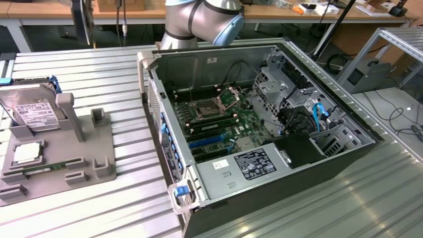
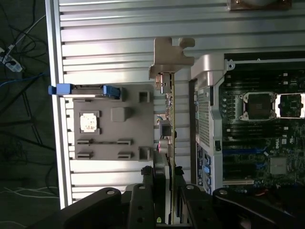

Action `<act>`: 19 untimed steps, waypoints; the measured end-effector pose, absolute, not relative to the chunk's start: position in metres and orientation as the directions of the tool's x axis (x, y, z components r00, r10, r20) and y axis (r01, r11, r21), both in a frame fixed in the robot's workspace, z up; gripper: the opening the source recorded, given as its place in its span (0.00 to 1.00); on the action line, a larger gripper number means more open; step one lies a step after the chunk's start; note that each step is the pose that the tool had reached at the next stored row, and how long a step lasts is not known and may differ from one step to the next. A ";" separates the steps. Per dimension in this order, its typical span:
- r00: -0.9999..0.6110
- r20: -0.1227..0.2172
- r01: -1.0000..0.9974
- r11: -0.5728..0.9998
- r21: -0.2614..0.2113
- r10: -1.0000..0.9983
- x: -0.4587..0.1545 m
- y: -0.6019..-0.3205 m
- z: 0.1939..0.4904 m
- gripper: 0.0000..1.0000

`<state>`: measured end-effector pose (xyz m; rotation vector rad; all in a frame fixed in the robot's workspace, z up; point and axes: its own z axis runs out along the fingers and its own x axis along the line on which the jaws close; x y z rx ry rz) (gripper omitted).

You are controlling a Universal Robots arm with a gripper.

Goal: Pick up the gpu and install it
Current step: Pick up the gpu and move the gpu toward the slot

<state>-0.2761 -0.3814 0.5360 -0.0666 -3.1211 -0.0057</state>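
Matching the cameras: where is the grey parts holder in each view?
Exterior view: grey parts holder at the exterior view's left, beside the open case.
Wrist view: grey parts holder beside the gpu, held edge-on in the gripper.
Shared landmark: the CPU socket.

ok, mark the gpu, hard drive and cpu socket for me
gpu (image 2: 172, 109): wrist view, thin edge of the board.
hard drive (image 1: 31, 112): exterior view, white label on its face.
cpu socket (image 1: 209, 106): exterior view, middle of the open socket.
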 end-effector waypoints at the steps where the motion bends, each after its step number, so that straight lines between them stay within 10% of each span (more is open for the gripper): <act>1: -0.999 0.021 0.043 0.999 0.003 0.043 -0.275 -0.381 0.535 0.27; 19: -0.998 0.052 0.043 0.999 0.002 0.043 -0.241 -0.381 0.509 0.27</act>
